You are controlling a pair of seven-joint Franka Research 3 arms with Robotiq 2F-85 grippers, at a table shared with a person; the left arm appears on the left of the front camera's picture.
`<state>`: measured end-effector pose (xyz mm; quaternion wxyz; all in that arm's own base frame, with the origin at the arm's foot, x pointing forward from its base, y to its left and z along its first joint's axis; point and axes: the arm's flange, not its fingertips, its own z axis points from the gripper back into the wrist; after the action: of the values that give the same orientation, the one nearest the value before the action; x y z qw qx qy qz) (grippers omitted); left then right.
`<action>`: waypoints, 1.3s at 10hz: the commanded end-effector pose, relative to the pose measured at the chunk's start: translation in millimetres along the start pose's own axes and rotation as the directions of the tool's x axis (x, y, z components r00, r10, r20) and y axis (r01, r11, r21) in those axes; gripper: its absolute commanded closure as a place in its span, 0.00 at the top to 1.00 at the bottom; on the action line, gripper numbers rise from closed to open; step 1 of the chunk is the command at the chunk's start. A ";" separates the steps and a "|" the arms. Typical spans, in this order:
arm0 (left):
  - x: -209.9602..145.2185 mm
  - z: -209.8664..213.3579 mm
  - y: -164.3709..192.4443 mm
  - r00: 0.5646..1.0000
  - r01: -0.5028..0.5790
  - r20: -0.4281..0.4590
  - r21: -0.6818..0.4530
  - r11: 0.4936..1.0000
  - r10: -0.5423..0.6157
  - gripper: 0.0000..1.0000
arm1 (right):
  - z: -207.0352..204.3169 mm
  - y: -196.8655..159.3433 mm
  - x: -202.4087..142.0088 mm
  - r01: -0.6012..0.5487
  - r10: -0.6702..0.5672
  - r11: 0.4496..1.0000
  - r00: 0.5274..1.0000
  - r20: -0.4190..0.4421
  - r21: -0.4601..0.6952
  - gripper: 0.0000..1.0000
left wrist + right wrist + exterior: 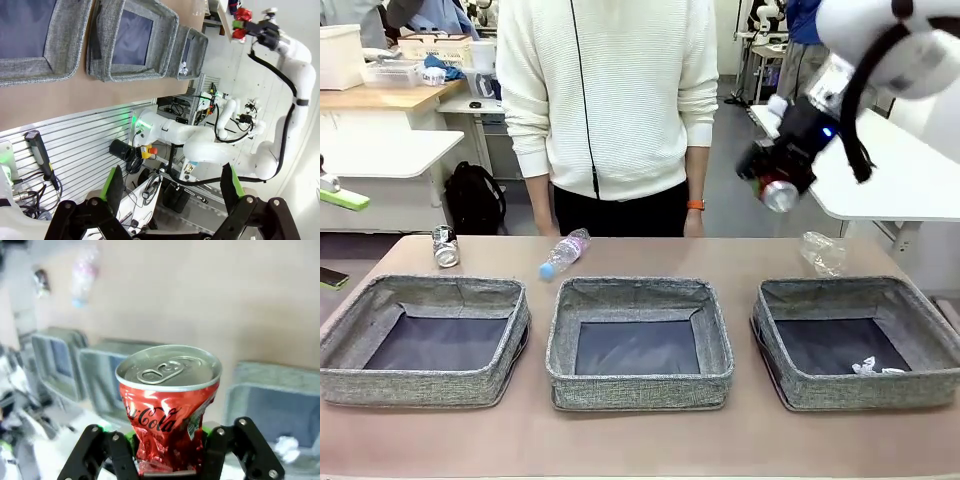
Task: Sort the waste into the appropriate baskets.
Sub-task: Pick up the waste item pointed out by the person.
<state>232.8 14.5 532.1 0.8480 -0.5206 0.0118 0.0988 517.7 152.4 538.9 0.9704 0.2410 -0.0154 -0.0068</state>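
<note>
three grey woven baskets sit in a row on the near half of the tabletop (640, 445): left basket (420, 387), middle basket (640, 388) and right basket (865, 392). i can see a small white scrap (868, 366) lying on the dark base of the right basket, toward its front right corner. the other two show bare bases.

my right tool (778, 182) is up in the air above and behind the right basket, clamped on a red drink can (780, 195). in the right wrist view the can stands between the fingers with its pull-tab end toward the camera and its lower body crumpled.

my left tool (171, 185) has its jaws spread wide with nothing between the green pads (112, 182), and it looks past the tabletop's near edge.

along the far side, the dark drink can (445, 247) sits behind the left basket. the clear plastic bottle with pink label and blue cap (565, 252) lies on its side behind the gap between the left and middle baskets. the clear label-less bottle (823, 252) rests behind the right basket. a person in a white sweater (610, 100) stands at the far edge.
</note>
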 end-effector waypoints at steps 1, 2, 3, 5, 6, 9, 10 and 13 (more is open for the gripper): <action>0.7 1.2 -1.0 1.000 0.020 0.000 -0.015 1.000 -0.020 1.00 | 2.5 80.3 -14.0 0.169 -0.172 0.964 0.985 0.003 -0.204 0.04; 0.7 1.2 -1.0 1.000 0.020 0.000 -0.015 1.000 -0.020 1.00 | 6.1 114.7 -28.4 0.193 -0.196 0.940 0.980 0.016 -0.283 0.04; 0.7 1.2 -1.0 1.000 0.020 0.000 -0.015 1.000 -0.020 1.00 | 12.8 142.6 -43.6 0.198 -0.201 0.917 0.979 0.029 -0.347 0.04; 0.7 1.2 -1.0 1.000 0.020 0.000 -0.015 1.000 -0.020 1.00 | 34.1 198.5 -71.1 0.257 -0.223 0.842 0.966 0.128 -0.474 0.04; 0.7 1.2 -1.0 1.000 0.020 0.000 -0.015 1.000 -0.020 1.00 | 43.3 223.1 -84.2 0.214 -0.157 0.815 0.976 0.150 -0.539 0.04; 0.7 1.2 -1.0 1.000 0.020 0.000 -0.015 1.000 -0.020 1.00 | 62.1 266.9 -96.0 0.190 -0.101 0.770 0.979 0.179 -0.609 0.04; 0.7 1.2 -1.0 1.000 0.020 0.000 -0.015 1.000 -0.020 1.00 | 65.9 276.0 -97.4 0.168 -0.088 0.788 0.983 0.161 -0.593 0.04; 0.7 1.2 -1.0 1.000 0.020 0.000 -0.015 1.000 -0.020 1.00 | 63.1 290.8 -103.6 0.177 -0.098 0.828 0.980 0.173 -0.532 0.04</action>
<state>232.8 14.5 532.1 0.8480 -0.5206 0.0117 0.0989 412.1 368.2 719.3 0.9938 -0.0530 -0.0587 -0.0777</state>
